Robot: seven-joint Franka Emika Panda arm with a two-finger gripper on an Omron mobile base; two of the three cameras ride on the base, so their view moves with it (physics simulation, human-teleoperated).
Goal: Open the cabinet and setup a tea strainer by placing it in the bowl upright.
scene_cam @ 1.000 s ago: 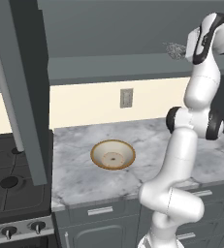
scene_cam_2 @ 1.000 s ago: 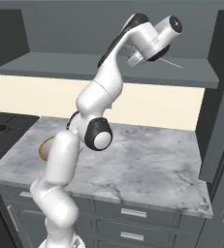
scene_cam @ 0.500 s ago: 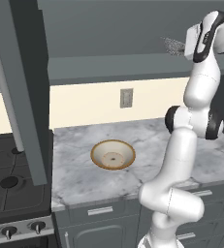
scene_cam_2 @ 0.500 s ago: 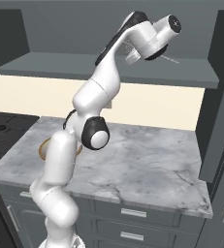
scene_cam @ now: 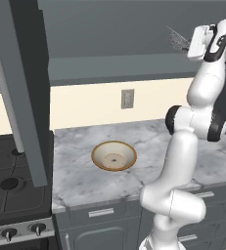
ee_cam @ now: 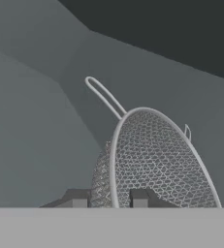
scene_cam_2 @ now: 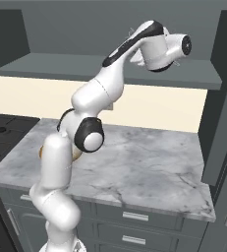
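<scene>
Gripper (ee_cam: 109, 198): clamped on the tea strainer (ee_cam: 154, 160) rim, up inside the cabinet (scene_cam: 109, 34).
Risk: thin rim grip may twist, dropping it short of the bowl (scene_cam: 114, 156).

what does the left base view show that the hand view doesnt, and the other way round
Left base view alone: the bowl sitting on the marble counter, the stove to its left, a wall outlet, and the open cabinet with its door swung out.

Hand view alone: the tool closed on the rim of the tea strainer, the mesh weave close up, and the thin looped handle pointing away.

Both: the tea strainer, up inside the cabinet, and the dark grey cabinet interior behind it.
</scene>
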